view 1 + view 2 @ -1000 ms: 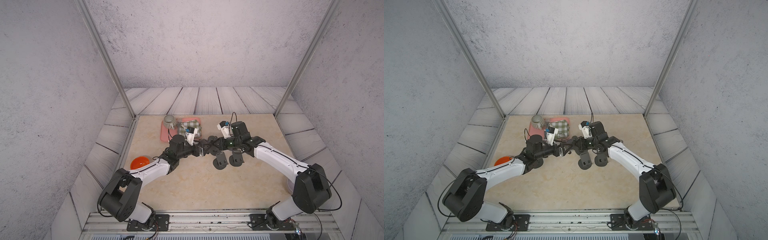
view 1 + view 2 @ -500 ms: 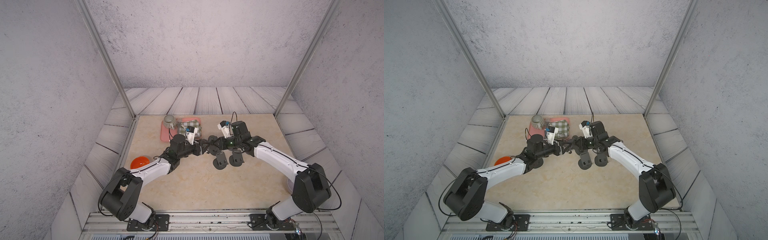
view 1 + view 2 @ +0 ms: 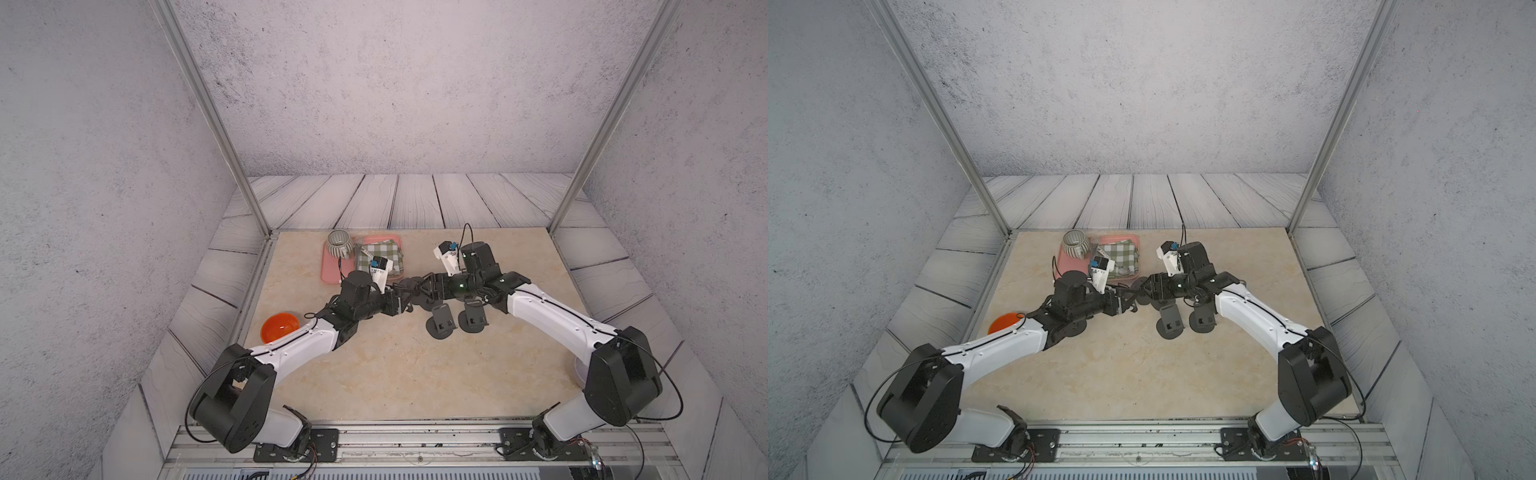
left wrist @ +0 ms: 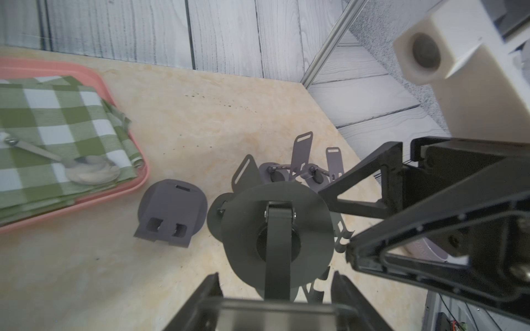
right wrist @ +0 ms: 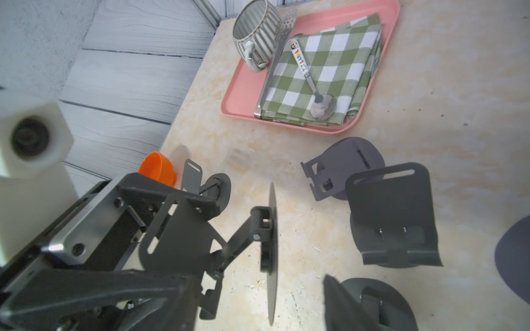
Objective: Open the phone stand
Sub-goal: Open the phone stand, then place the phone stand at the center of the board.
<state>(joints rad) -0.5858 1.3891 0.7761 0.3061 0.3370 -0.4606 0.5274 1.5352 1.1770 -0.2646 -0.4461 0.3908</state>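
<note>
A dark grey phone stand (image 3: 409,286) (image 3: 1139,291) hangs above the table between my two arms. My left gripper (image 3: 398,302) (image 3: 1125,305) (image 4: 276,278) is shut across its slotted back plate (image 5: 177,238). The stand's folding arm runs from that plate to its round base disc (image 4: 276,238), which I see edge-on in the right wrist view (image 5: 271,252). My right gripper (image 3: 424,286) (image 3: 1148,289) (image 5: 266,286) is open, with its fingers on either side of the disc and a gap on each side.
Several more grey stands (image 3: 442,324) (image 3: 473,320) (image 5: 393,217) (image 4: 172,212) sit on the table under and beside the grippers. A pink tray (image 3: 328,270) at the back holds a striped mug (image 3: 338,243), a green checked cloth (image 3: 380,255) and a spoon (image 5: 321,103). An orange bowl (image 3: 279,327) sits at the left edge.
My left gripper closed on the stand's back plate. My right gripper then let go of the base disc and opened. Both arms stayed nearly where they were.
</note>
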